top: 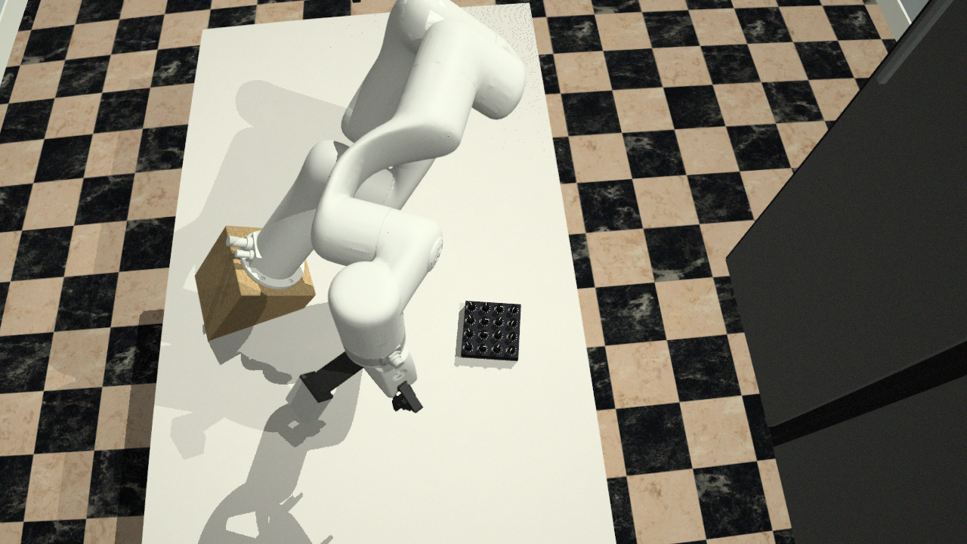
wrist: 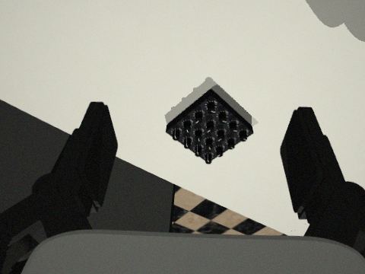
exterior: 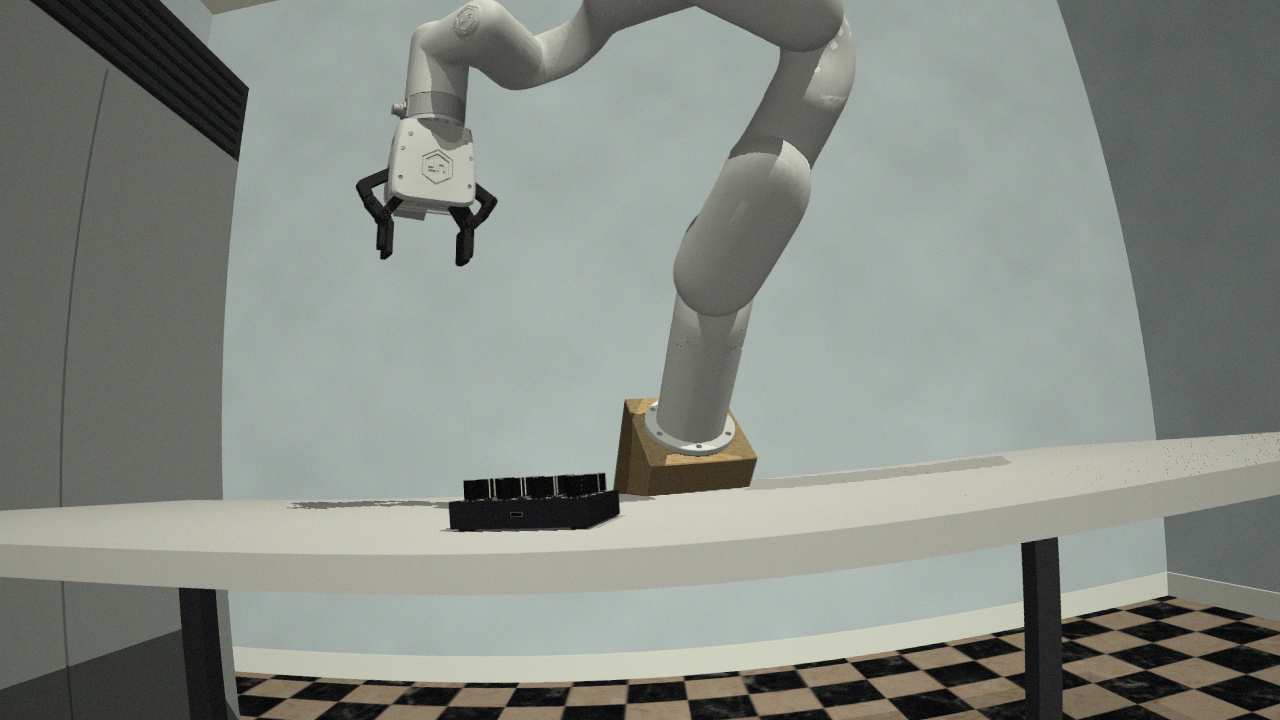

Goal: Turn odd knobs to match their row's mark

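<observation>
The gripper (exterior: 425, 243) hangs high in the air with its jaws spread fully apart and nothing between them — its two black fingers (exterior: 384, 234) point straight down in the exterior view, far above the table (exterior: 805, 523). The knob box (exterior: 534, 506) stands flat on the table, well below the gripper and a little toward 5 o'clock of it in that view, with a small socket visible on the side facing the camera. Just behind the box, toward 2 o'clock, sits the wooden block (exterior: 684, 461) that carries the arm's base. From the top view the knob box (top: 491, 330) is a dark square with a four-by-four grid of knobs, lying near the table's 3 o'clock edge; the wooden block (top: 253, 287) lies toward 9 o'clock of it, and the gripper (top: 406, 399) is over the table toward 8 o'clock of the box, clear of it. In the wrist view the knob box (wrist: 210, 126) appears small and turned corner-on like a diamond, centred between the two fingers at either side — the table's edge and a strip of checkered floor (wrist: 203, 215) show toward 6 o'clock beneath it. The white lines on the knobs are too small to read in any view.
</observation>
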Controlling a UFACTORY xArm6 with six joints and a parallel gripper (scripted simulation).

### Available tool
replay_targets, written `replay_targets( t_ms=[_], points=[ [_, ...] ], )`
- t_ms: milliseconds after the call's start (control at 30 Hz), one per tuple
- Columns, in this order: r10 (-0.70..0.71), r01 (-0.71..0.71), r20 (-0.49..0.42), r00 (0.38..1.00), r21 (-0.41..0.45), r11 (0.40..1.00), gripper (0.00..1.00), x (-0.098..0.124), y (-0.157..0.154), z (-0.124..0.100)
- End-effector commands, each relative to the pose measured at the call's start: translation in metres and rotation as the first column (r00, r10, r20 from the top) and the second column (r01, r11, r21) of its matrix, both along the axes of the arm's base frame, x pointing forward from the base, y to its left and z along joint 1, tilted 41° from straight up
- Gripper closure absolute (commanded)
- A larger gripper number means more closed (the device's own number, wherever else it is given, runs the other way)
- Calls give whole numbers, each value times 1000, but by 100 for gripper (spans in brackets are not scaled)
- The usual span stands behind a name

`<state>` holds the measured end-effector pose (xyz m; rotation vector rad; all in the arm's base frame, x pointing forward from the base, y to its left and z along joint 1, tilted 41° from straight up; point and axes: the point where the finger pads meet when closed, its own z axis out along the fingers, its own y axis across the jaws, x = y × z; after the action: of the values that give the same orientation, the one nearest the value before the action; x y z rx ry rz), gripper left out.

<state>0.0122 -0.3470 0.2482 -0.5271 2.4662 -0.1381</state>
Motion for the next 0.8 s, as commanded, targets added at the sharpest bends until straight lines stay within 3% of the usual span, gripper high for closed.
replay_targets(
  t_ms=[0,433,500,567,767],
  points=[
    [90,-90,-4,996,-77,993,0,41,-2,-1],
    [295,-288,-5,956,-223,931,0,127,20,-4],
    [295,-288,-5,956,-223,931,0,127,20,-4],
    [354,-343,-8,935,-265,901,0,151,31,-5],
    [440,-419,-13,898,-328,846,0,185,51,-8]
  ],
)
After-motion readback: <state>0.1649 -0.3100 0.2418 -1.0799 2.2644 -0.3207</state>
